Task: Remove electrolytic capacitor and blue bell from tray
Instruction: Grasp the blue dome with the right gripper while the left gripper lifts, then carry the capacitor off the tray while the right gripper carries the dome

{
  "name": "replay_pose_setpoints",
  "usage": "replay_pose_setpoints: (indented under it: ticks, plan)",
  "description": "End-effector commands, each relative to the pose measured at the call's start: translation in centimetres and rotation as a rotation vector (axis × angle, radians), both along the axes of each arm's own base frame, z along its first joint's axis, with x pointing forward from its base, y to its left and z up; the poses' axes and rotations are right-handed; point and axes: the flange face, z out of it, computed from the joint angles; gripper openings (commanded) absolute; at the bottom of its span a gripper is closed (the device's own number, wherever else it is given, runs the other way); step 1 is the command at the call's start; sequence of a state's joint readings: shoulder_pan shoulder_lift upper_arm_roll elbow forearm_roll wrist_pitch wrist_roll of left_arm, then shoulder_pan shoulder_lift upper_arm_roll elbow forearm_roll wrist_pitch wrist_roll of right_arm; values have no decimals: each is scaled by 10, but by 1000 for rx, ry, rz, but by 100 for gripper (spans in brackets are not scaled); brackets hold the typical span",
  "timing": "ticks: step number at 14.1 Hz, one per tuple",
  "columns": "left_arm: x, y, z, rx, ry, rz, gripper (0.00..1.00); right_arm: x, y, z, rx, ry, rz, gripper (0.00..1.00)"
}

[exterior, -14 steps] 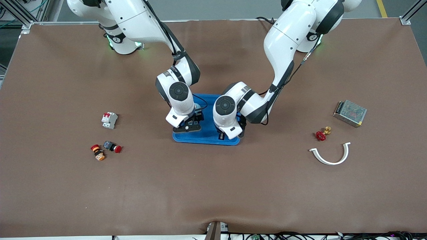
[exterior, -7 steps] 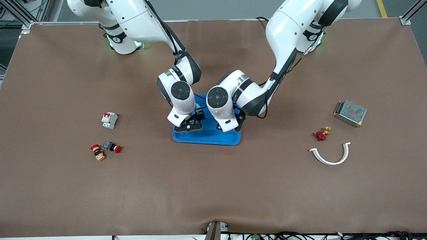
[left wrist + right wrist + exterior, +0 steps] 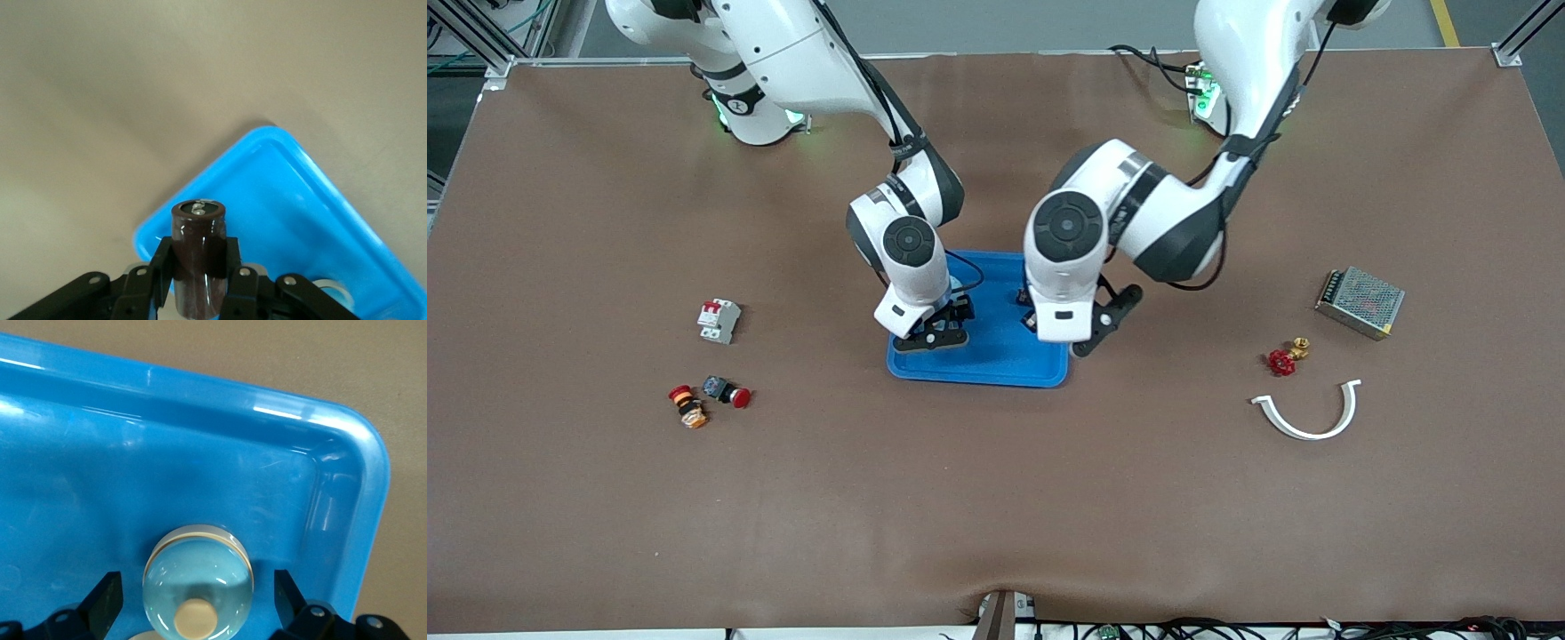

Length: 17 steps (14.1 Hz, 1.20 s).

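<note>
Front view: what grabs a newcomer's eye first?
The blue tray mid-table, with both white arms bent over it. The left hand is shut on a dark brown capacitor above the tray's corner. The right hand is open around a shiny domed bell sitting in the tray.

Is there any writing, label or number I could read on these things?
None can be read.
White breaker: any marking too small.
Metal power supply box: no legible label.
Brown capacitor in the left gripper: no print showing.
</note>
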<state>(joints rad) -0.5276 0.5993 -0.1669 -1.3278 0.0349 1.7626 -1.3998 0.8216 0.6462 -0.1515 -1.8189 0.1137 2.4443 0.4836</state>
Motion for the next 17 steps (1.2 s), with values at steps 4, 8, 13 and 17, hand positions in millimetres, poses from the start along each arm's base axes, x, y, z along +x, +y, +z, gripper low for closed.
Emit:
replay_pose_setpoints:
  ticks: [4, 8, 13, 17]
  plan:
    - [11, 74, 10, -17, 69, -202, 0, -2, 3, -3, 6, -6, -7, 79]
    - [19, 126, 13, -45, 67, -306, 0, -2, 3, -2, 7, -7, -8, 45]
    - [-4, 191, -7, -85, -56, -422, 0, 1, -1, 2, 1, 4, -10, 27]
    - [-11, 236, -20, -116, -29, -633, 0, 19, -28, 55, -6, 51, 79, 27]
